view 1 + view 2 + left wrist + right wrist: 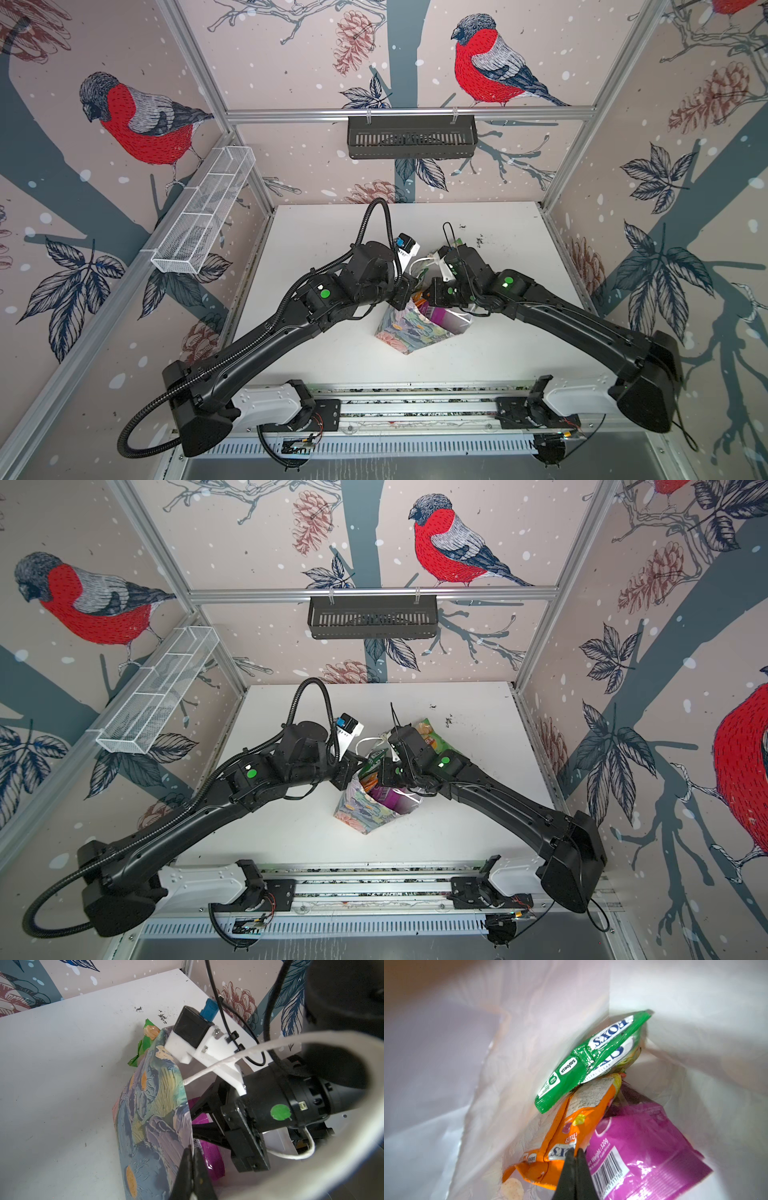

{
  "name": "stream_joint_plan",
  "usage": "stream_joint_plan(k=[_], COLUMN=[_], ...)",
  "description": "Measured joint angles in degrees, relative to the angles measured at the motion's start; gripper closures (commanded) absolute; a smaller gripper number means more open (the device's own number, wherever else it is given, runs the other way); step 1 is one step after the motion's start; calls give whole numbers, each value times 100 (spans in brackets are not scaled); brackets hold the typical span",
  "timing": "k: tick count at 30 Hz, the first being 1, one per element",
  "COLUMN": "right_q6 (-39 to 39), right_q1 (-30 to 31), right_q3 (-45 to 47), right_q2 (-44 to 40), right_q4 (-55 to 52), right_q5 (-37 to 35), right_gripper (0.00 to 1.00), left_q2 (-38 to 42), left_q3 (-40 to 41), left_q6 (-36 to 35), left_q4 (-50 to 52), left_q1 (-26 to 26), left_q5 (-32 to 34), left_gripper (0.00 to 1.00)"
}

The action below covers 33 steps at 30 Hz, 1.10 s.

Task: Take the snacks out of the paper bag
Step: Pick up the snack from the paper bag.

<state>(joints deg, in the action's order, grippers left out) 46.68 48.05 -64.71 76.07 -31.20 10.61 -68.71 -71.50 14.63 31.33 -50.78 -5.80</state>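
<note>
The floral paper bag (pixel 397 332) (pixel 357 812) stands mid-table, mouth up. My left gripper (pixel 192 1149) is shut on the bag's rim (pixel 190 1126); in both top views it sits at the bag's left edge (pixel 409 293) (pixel 347 776). My right gripper (pixel 576 1150) reaches down inside the white interior and is shut on the edge of the orange packet (pixel 560 1142). Beside that lies the purple packet (pixel 643 1147) (pixel 436 313), with a small green packet (pixel 591 1059) deeper in. The large green chip bag (pixel 432 737) (pixel 143 1047) lies on the table behind the bag.
A white cord handle (pixel 228 1059) loops across the right arm's wrist. Dark crumbs (pixel 478 239) dot the white table (pixel 316 232) at the back. A white wire basket (pixel 203 212) hangs on the left wall and a black one (pixel 411 137) on the back wall.
</note>
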Motion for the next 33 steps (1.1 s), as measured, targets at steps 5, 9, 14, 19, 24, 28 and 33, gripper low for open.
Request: stream_joint_plan(k=[5,9,14,19,24,28,33], right_q6=[-103,-306,-520,-686,-831,-944,-1156], right_q1=[72,76,68,-42,-162,-247,-345], right_q3=[-184,-332,-608,-780,-846,-975,-1187], right_q2=[-35,-125,-146,-186,-249,-293,-328], right_q4=[-13,46,138,155,109,44,22], right_q5=[-31,-28,9,15,24,74,199], right_gripper=[100,100,100,100,100,100,100], left_q2=[-87,-203,-243,-212,-157,-146,-146], left_q3=[0,-46,-50,-35,39,55,68], left_q6=[2,9,46,85,190,212,249], left_q4=[-59,-59,-59,-57,-59,-61,-63], left_q1=[-2,-2,-2,-2,0,7,11], left_q5=[179,354,590,739,885,1025,1045], left_gripper=[100,100,100,100,100,100,100])
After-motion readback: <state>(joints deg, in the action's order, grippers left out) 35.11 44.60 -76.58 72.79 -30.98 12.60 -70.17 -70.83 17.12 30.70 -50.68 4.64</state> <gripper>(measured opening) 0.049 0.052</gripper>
